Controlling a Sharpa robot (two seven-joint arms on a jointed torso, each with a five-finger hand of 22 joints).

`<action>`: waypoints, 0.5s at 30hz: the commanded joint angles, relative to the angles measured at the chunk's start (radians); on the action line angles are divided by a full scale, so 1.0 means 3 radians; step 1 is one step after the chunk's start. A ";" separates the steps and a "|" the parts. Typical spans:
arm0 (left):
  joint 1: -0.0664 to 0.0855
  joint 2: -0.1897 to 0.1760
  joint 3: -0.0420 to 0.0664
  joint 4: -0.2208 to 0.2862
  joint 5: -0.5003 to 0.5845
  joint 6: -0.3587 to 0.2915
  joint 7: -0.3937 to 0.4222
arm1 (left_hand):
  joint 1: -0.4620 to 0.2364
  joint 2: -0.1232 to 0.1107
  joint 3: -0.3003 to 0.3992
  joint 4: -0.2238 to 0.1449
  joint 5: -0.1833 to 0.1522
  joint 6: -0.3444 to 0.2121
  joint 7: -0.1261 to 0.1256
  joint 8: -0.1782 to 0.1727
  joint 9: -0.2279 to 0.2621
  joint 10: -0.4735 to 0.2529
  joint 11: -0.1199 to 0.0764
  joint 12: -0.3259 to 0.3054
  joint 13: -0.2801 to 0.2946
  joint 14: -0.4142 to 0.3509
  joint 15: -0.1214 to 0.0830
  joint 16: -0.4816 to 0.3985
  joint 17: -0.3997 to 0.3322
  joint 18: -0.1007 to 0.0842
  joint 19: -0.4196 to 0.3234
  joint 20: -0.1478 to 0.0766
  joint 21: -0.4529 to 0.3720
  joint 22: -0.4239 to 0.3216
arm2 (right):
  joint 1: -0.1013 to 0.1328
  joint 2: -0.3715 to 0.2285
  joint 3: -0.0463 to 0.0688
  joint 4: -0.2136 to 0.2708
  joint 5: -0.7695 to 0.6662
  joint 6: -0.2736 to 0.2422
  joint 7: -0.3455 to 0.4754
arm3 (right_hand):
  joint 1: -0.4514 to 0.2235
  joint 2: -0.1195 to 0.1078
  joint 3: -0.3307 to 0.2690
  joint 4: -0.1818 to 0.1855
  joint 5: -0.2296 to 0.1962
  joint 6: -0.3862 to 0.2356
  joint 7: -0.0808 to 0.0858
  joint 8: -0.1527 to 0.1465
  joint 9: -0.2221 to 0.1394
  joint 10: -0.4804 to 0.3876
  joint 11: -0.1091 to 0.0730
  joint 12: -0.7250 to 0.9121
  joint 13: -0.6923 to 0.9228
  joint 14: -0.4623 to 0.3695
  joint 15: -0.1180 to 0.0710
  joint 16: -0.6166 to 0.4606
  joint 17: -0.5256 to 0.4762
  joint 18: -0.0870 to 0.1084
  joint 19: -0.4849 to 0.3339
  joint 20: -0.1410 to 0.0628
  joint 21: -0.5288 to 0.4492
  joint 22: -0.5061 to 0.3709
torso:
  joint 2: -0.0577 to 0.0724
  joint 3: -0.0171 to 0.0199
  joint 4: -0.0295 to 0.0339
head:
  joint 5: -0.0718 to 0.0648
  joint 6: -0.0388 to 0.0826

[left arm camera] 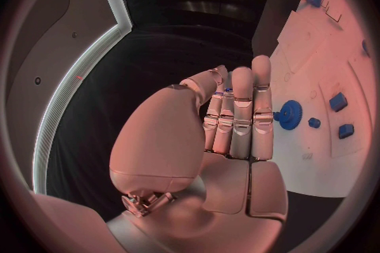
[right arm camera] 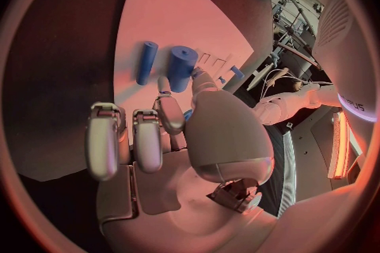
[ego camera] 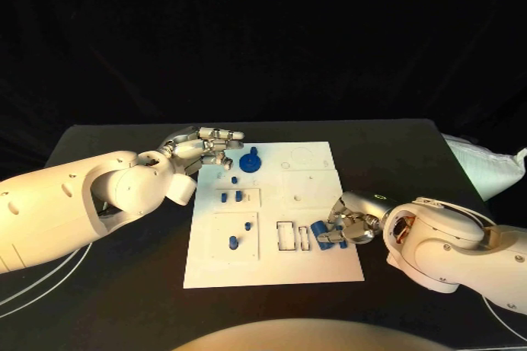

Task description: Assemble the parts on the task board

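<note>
Near-left blue pegs point(ego camera: 238, 236) seated in task board point(ego camera: 220, 271); far left hand point(ego camera: 206, 149) fingers straight, released, beside blue gear point(ego camera: 251, 163). Right hand point(ego camera: 343, 228) apparently grasps blue cylinder point(ego camera: 320, 231) near slots point(ego camera: 293, 237). Assembly looks partway; slots unfilled.

A black table point(ego camera: 132, 290) carries a white task board point(ego camera: 313, 271) at its middle, lying flat, its long side running away from the robot. Near the table's right edge a white bag-like bundle point(ego camera: 483, 168) shows; whether it rests on the table cannot be told.
</note>
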 commanded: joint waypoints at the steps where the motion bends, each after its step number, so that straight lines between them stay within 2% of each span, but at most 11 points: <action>1: 0.0000 -0.0001 0.0002 0.0006 -0.0002 0.0064 0.0020 | 0.0008 0.0032 -0.0003 -0.0017 -0.0007 0.0001 0.0010 0.0003 0.0001 -0.0017 -0.0003 0.0018 0.0004 -0.0021 -0.0005 -0.0016 -0.0003 0.0061 -0.0019 -0.0005 -0.0012 -0.0002 | -0.0028 0.0049 -0.0001 -0.0038 -0.0074 0.0103 -0.0027 | 0.0002 0.0043 -0.0023 0.0000 -0.0002 -0.0019 0.0003 0.0017 0.0005 0.0008 0.0009 0.0012 0.0005 0.0267 0.0025 0.0016 0.0432 -0.0070 0.0035 0.0022 0.0011 0.0006 | 0.0000 -0.0001 -0.0001 | 0.0006 0.0003; 10: -0.0001 -0.0007 0.0002 0.0009 -0.0002 0.0073 0.0012 | 0.0008 0.0032 -0.0003 -0.0017 -0.0007 0.0001 0.0010 0.0003 0.0001 -0.0017 -0.0003 0.0018 0.0004 -0.0021 -0.0005 -0.0016 -0.0003 0.0061 -0.0019 -0.0005 -0.0012 -0.0002 | -0.0083 0.0153 -0.0001 -0.0099 -0.0018 0.0126 -0.0026 | 0.0013 0.0060 -0.0033 0.0011 0.0004 -0.0016 0.0002 0.0025 0.0012 0.0009 0.0008 0.0016 0.0019 0.0266 0.0024 0.0013 0.0427 -0.0069 0.0033 0.0022 0.0009 0.0002 | -0.0003 -0.0003 -0.0002 | 0.0011 0.0001; 15: -0.0001 -0.0009 0.0002 0.0011 -0.0002 0.0076 0.0008 | 0.0008 0.0032 -0.0003 -0.0017 -0.0007 0.0001 0.0010 0.0003 0.0001 -0.0017 -0.0003 0.0018 0.0004 -0.0021 -0.0005 -0.0016 -0.0003 0.0061 -0.0019 -0.0005 -0.0012 -0.0002 | -0.0094 0.0163 -0.0001 -0.0114 -0.0016 0.0048 -0.0034 | 0.0055 0.0097 -0.0044 0.0019 0.0039 -0.0004 -0.0004 0.0042 0.0026 0.0018 0.0003 0.0031 0.0051 0.0265 0.0021 0.0013 0.0427 -0.0070 0.0035 0.0020 0.0014 0.0012 | -0.0002 -0.0004 -0.0003 | 0.0014 0.0003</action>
